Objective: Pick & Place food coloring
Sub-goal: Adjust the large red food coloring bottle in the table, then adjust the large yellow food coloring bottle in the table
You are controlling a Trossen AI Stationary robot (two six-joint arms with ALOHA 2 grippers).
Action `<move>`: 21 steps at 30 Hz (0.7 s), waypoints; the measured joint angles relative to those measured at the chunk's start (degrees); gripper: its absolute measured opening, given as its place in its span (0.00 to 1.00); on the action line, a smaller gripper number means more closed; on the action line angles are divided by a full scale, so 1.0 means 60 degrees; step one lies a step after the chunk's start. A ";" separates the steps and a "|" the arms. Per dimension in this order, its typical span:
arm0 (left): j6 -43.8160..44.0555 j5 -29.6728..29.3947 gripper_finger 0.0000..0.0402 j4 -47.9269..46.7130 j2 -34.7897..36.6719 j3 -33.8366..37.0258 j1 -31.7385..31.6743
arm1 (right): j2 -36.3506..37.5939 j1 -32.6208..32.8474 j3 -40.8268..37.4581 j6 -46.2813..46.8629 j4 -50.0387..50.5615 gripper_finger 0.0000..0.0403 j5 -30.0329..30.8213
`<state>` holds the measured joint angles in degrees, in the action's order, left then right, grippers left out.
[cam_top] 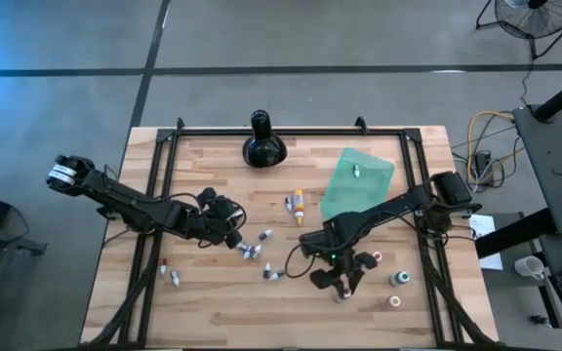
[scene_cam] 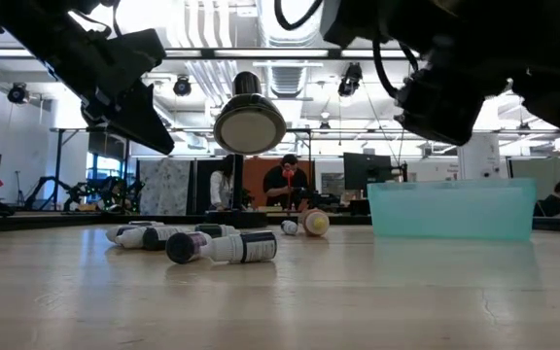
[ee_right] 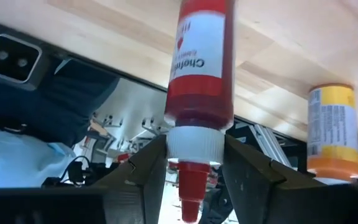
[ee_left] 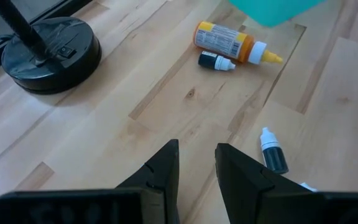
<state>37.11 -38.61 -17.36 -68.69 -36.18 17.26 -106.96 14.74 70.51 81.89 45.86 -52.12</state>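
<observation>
The right end effector (ee_right: 194,163) was found clenched on a red bottle (ee_right: 201,81), gripped at the white collar, the bottle's long axis running straight out between the fingers. In the high view this end effector (cam_top: 338,276) stood over the front right part of the counter (cam_top: 213,312), with three small bottles (cam_top: 395,280) lying just to its right. An orange bottle (ee_right: 332,134) lying on its side showed beyond the held one.

The left end effector (ee_left: 196,163) was seen with its fingers parted only narrowly and nothing between them. In the high view it (cam_top: 230,222) hovered left of centre. A dark vial (ee_left: 273,153) lay just ahead and to one side of its fingers, cap end pointing away from them, its long axis roughly in line with them. An orange dropper (ee_left: 232,42) and a second dark vial (ee_left: 215,61) lay farther ahead, side by side, near the teal bin (cam_top: 356,180).

A loose cluster of vials (cam_top: 254,248) lay between the two arms, nearer the left one. Two more (cam_top: 172,273) lay at the front left.

It was judged that the left arm was better placed for the nearest vial, a slight sideways shift being needed to straddle it.
</observation>
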 joint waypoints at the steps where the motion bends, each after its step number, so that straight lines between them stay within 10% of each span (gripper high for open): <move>1: -0.0020 -0.0001 0.20 0.0002 0.0000 0.0000 0.0000 | 0.0000 0.0000 0.0062 0.0000 0.0001 0.34 -0.0001; 21: -0.0041 0.0018 0.20 -0.0002 0.0000 0.0000 0.0007 | 0.0593 -0.0067 0.0819 0.0073 0.0128 0.34 0.0102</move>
<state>36.86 -38.50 -17.37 -68.69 -36.18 17.30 -103.40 14.34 75.42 82.32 46.63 -51.51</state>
